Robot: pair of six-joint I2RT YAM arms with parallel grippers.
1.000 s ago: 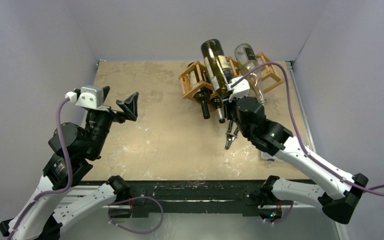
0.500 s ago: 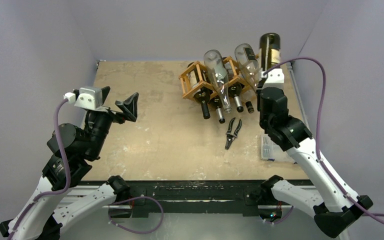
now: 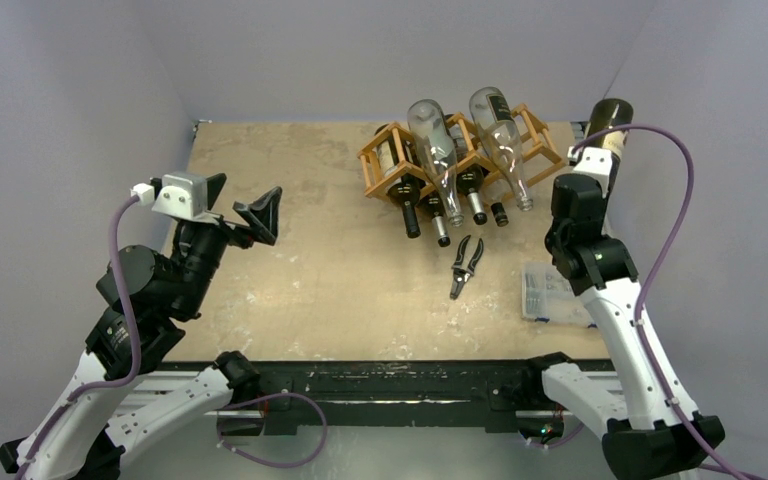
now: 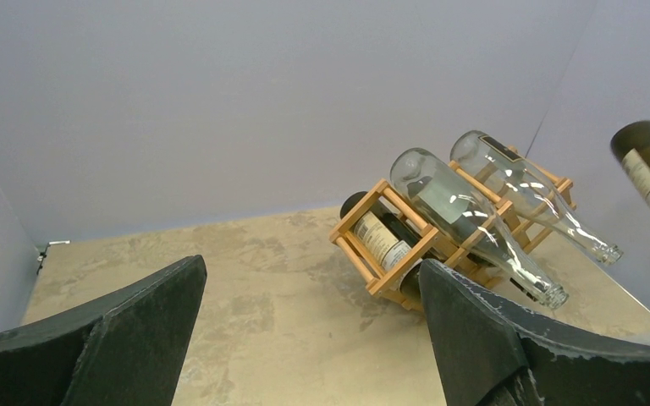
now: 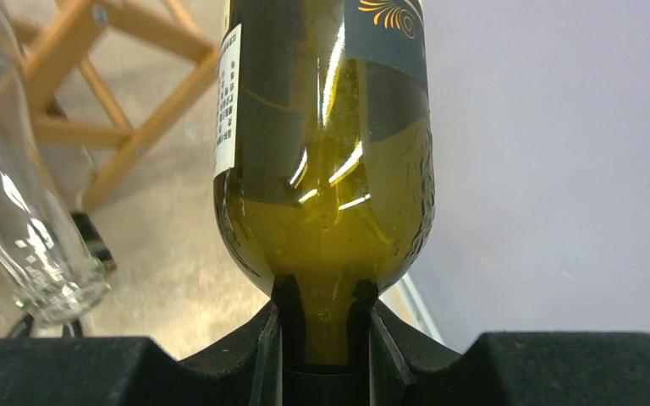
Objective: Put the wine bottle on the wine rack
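Swung rightward since, dark olive-green glass wine bottle (image 3: pixel 608 124) hangs at 2 o'clock by the worktop (image 3: pixel 290 262) edge, right gripper (image 5: pixel 322 315) clamped on its neck, likely to leave the body free for the light-brown wooden lattice wine rack (image 3: pixel 388 166), 1 o'clock. Left gripper (image 3: pixel 237 203) gapes empty, 9 o'clock.

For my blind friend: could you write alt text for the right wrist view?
The right hand grips an olive-green wine bottle by its neck, base pointing away. At left are a clear bottle's mouth and part of the wooden wine rack.
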